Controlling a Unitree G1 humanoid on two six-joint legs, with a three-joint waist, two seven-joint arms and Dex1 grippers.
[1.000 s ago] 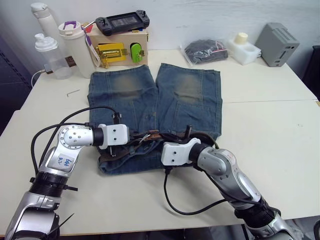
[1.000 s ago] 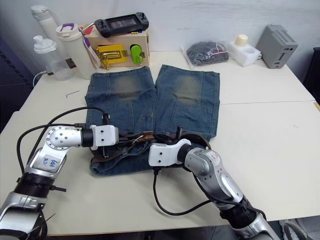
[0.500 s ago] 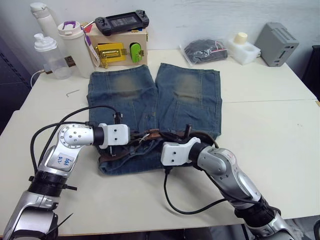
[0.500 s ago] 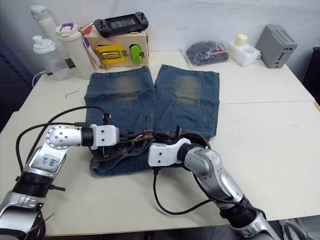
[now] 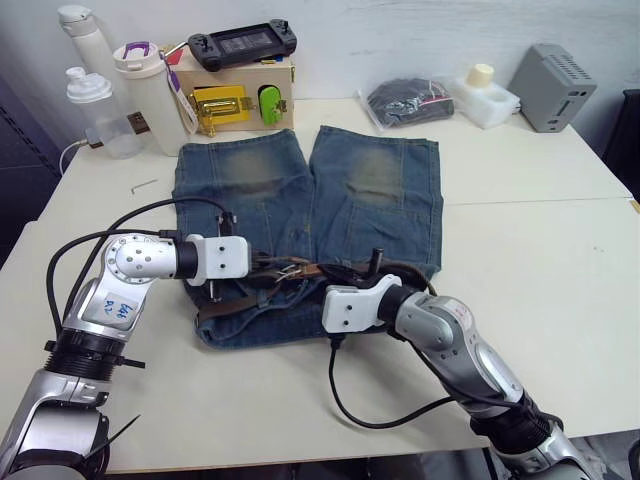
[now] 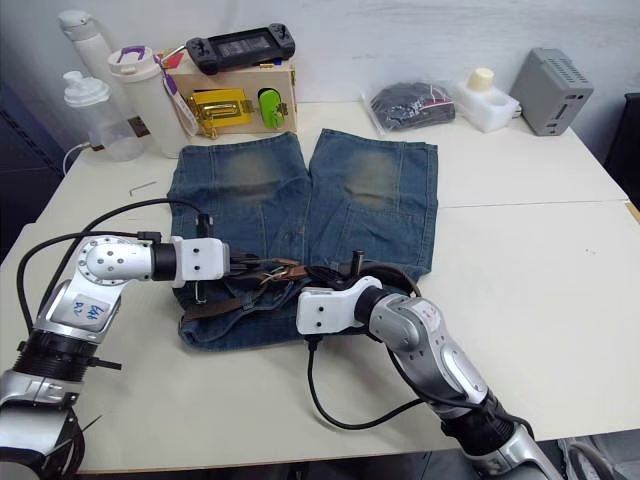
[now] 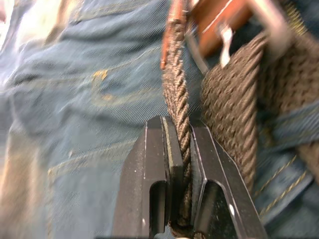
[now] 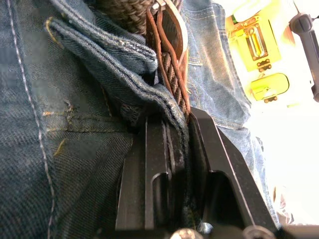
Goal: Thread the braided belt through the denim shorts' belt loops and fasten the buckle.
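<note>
The denim shorts (image 5: 260,180) lie flat mid-table, legs pointing away, waistband bunched toward me. Along that waistband runs the braided belt (image 5: 300,270), dark brown and woven. My left gripper (image 5: 258,266) reaches in from the left and is shut on a braided strand (image 7: 180,107); the silver buckle (image 7: 227,35) and a brown leather piece sit just past its fingertips. A belt loop (image 7: 291,124) crosses the belt there. My right gripper (image 8: 177,119) comes from the right, shut on the belt's leather-edged end (image 8: 167,55), with a denim fold (image 8: 107,52) pressed beside it.
At the back left stand a wooden box with a yellow latch (image 5: 222,103), a game controller (image 5: 245,42) on top and bottles (image 5: 95,100). A black pouch (image 5: 405,100), white container (image 5: 485,95) and grey box (image 5: 552,88) line the back right. An Allen key (image 5: 147,184) lies left.
My left arm has drawn back to the left and slightly away, taking the held belt strand with it. The right arm has stayed where it was.
</note>
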